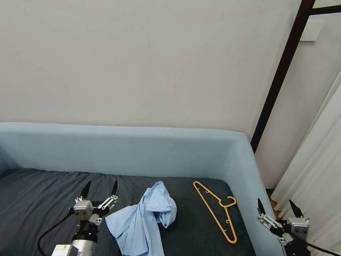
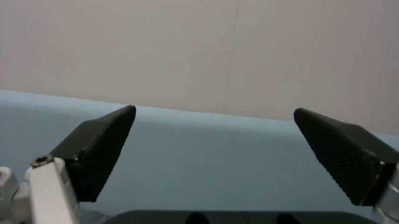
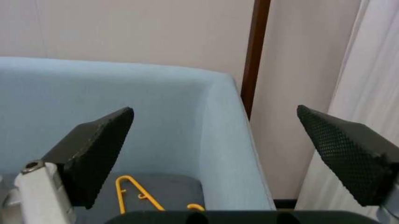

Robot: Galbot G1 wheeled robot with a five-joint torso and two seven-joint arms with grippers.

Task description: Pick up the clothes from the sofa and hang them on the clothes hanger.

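Observation:
A crumpled light blue shirt (image 1: 145,218) lies on the dark seat of the sofa (image 1: 133,152). To its right rests a yellow clothes hanger (image 1: 217,209), whose hook end the right wrist view catches as the hanger (image 3: 134,194). My left gripper (image 1: 100,189) stands open just left of the shirt, fingers pointing at the backrest; the left wrist view has the gripper (image 2: 212,116) wide open on nothing. My right gripper (image 1: 276,205) hovers open beyond the sofa's right armrest, right of the hanger, with nothing between the fingers of the gripper (image 3: 215,114).
The pale blue backrest and right armrest (image 1: 242,170) bound the seat. A dark wooden post (image 1: 279,74) leans against the wall at right, with white curtain (image 1: 319,160) beside it. Open dark cushion (image 1: 37,192) stretches to the left of the left gripper.

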